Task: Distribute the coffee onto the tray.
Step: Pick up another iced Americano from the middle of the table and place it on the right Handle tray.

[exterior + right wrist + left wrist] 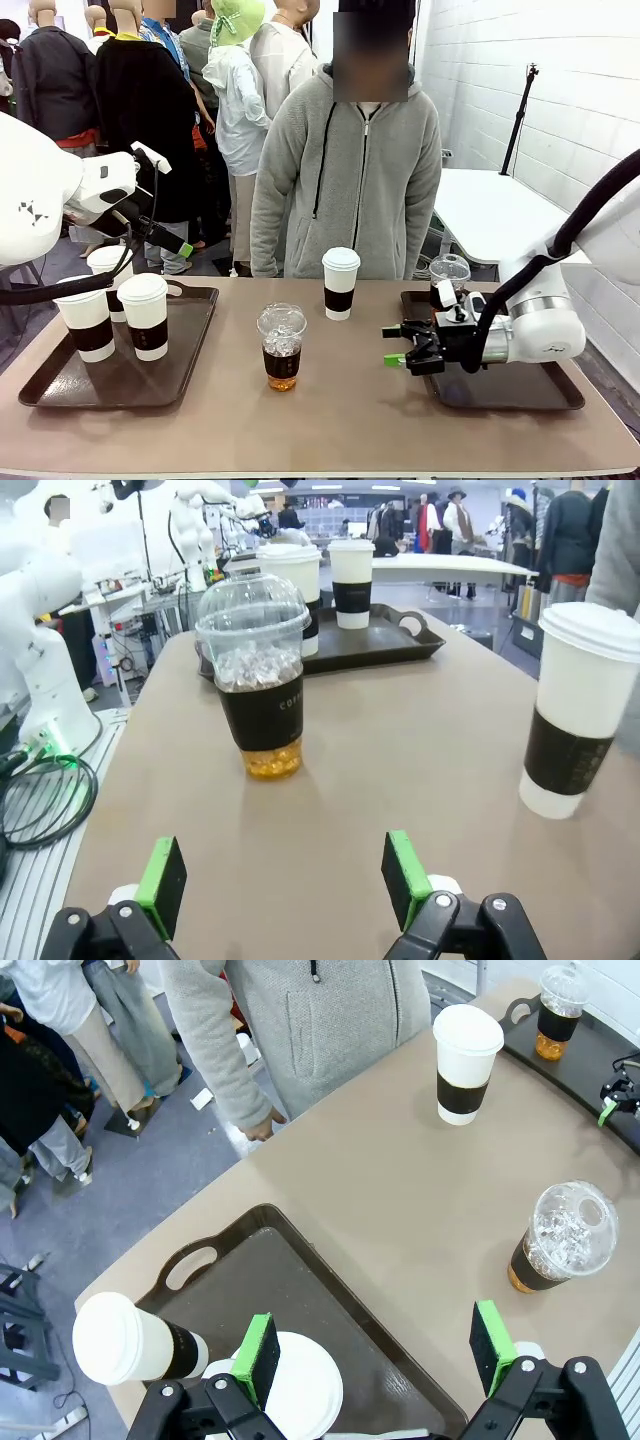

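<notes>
Coffee cups in the front view number six: four white paper cups and two clear iced cups. Three of the white ones stand on the left tray. The fourth stands on the bare counter before the person. One iced cup stands mid-counter and one on the far corner of the right tray. The right claw lies low over the counter, released, its pads pointing at the mid-counter iced cup and apart from it. The left claw hangs above the left tray, jaws apart, grasping nothing.

From the left wrist, the left claw is spread wide above the left tray. Two white paper cups show below it, one partly behind a green pad. On the counter stand one white cup and one iced cup. A second iced cup stands on the far tray.

From the right wrist, the right claw is released, with bare counter between its pads. One iced cup stands ahead of it, untouched. One white paper cup stands off to the side. Two more white cups show on the left tray beyond.
</notes>
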`<state>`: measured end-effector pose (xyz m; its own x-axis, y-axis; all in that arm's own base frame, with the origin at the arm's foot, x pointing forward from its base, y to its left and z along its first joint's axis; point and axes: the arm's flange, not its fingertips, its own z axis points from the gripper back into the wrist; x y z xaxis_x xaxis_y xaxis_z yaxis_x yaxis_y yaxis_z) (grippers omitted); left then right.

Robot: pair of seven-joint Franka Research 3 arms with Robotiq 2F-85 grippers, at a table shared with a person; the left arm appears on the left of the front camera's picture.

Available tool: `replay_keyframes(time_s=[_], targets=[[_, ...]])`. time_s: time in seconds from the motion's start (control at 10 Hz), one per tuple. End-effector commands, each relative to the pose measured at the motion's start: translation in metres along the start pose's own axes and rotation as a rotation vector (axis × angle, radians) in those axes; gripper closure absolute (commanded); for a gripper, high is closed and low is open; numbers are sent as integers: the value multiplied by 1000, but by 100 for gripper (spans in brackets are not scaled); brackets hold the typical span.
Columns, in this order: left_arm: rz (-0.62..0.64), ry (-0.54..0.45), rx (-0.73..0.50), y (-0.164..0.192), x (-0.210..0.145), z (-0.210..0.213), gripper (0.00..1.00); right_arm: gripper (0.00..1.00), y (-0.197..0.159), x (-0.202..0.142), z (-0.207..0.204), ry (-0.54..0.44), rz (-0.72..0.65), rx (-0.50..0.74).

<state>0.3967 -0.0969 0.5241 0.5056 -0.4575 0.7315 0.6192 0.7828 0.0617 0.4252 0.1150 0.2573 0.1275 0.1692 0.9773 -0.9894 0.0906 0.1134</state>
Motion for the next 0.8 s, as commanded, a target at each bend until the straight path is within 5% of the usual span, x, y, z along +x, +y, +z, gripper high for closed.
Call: replay_keyframes(time_s=[0.0, 0.7], targets=[[3, 6, -1, 2, 1, 0, 0, 0, 10, 0, -30, -2, -2, -24], [3, 6, -1, 2, 1, 0, 0, 0, 23, 13, -98, 37, 36, -40]])
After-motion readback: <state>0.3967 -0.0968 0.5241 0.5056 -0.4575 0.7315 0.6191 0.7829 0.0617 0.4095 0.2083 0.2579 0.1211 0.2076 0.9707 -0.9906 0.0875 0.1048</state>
